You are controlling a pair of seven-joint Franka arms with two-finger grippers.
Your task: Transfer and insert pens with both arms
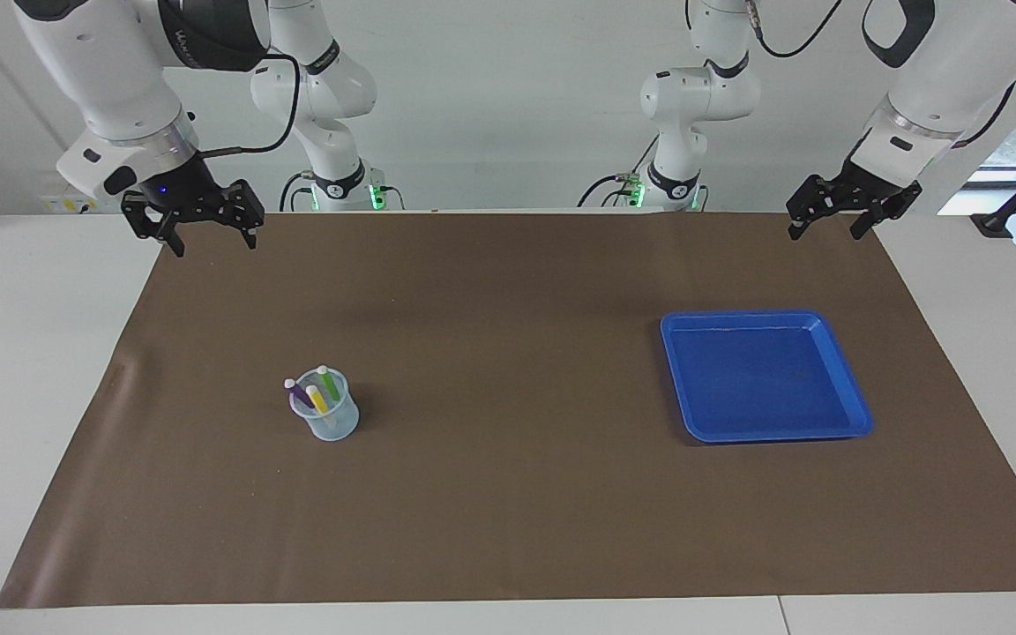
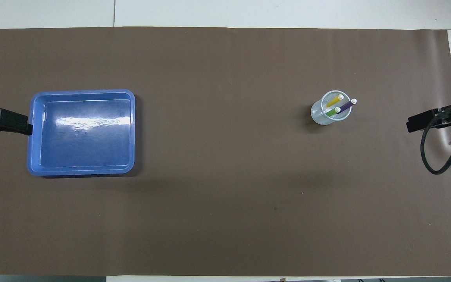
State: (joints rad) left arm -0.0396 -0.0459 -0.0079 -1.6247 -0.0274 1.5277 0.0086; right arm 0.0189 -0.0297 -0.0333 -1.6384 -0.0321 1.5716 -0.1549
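bare mat (image 1: 508,494) between cup (image 1: 332,419) and tray (image 1: 861,414), pens (image 1: 318,392) apparently reachable from above

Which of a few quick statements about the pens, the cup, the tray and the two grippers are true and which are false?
1. All three pens stand in the clear cup. True: purple pen, green pen and yellow pen.
2. The blue tray holds one pen. False: it holds none.
3. The right gripper hangs with open jaws, holding nothing. True.
4. The left gripper grips the purple pen. False: its jaws are open and it hangs near the brown mat's edge by the robots.
5. The cup lies tipped over. False: it stands upright.
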